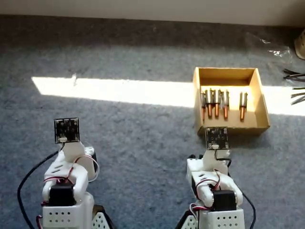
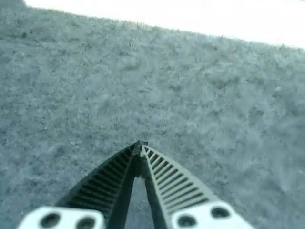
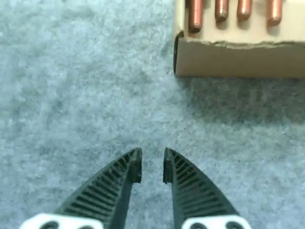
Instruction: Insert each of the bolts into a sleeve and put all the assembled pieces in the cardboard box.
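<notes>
Five assembled pieces (image 1: 217,102) lie side by side in the cardboard box (image 1: 263,112), at about 2 o'clock on the grey carpeted desk (image 1: 143,143). Their grey sleeve ends point to the far wall and their copper shanks to the near one, which looks like the result of each being laid in from the robot's side. The right arm (image 1: 212,181) sits at 5 o'clock with the box straight ahead of it at 12 o'clock. The right gripper (image 3: 152,167) hangs just short of the box's near wall (image 3: 238,59), its fingers a narrow gap apart and holding nothing, and the copper ends (image 3: 195,14) lie just beyond that wall. The left arm (image 1: 66,176) is still moving at 7 o'clock, well apart from the box, which lies toward its 2 o'clock. The left gripper (image 2: 139,145) has its tips pressed together over bare carpet. With both grippers empty and the pieces boxed, the task looks finished or nearly so.
</notes>
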Robot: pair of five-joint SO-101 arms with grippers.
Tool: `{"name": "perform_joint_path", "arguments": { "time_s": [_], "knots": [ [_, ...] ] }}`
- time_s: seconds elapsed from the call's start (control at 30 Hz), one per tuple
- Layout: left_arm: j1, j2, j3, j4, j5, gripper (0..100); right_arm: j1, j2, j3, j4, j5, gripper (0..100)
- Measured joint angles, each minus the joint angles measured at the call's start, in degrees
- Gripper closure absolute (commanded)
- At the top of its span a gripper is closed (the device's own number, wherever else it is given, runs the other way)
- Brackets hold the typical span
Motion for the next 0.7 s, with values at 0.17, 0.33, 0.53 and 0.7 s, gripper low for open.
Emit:
{"name": "perform_joint_path", "arguments": {
  "time_s": [0.17,0.33,0.53,0.7],
  "knots": [
    [-0.1,-0.1,2.5,0.2,0.0,99,0.0,0.0,0.0,0.0,0.0,92.6],
    [-0.1,0.0,2.5,3.2,0.0,99,0.0,0.0,0.0,0.0,0.0,92.6],
    [3.0,-0.1,2.5,8.4,0.0,99,0.0,0.0,0.0,2.9,-0.1,92.6],
    [3.3,-0.1,2.5,8.7,0.0,99,0.0,0.0,0.0,3.4,-0.2,92.8]
  ]
}}
